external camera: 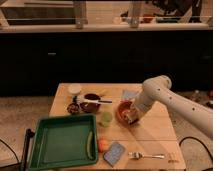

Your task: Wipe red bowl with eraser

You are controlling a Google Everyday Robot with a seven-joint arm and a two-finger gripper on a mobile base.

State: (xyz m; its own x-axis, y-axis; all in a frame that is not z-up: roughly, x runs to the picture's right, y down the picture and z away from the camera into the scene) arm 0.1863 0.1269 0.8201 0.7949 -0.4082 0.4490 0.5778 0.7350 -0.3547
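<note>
Gripper (131, 115) low over right rim of red bowl (122, 108), mid-right on wooden table (155, 137); pale eraser (132, 119) seemingly at its tip; grasp state cannot tell; bowl interior lies just left of gripper

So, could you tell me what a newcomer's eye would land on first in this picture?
Probably the white robot arm reaching in from the right, with its gripper down at the red bowl near the middle of the table. Next comes the big green tray filling the table's front-left corner, with a green cup standing between tray and bowl.
</note>
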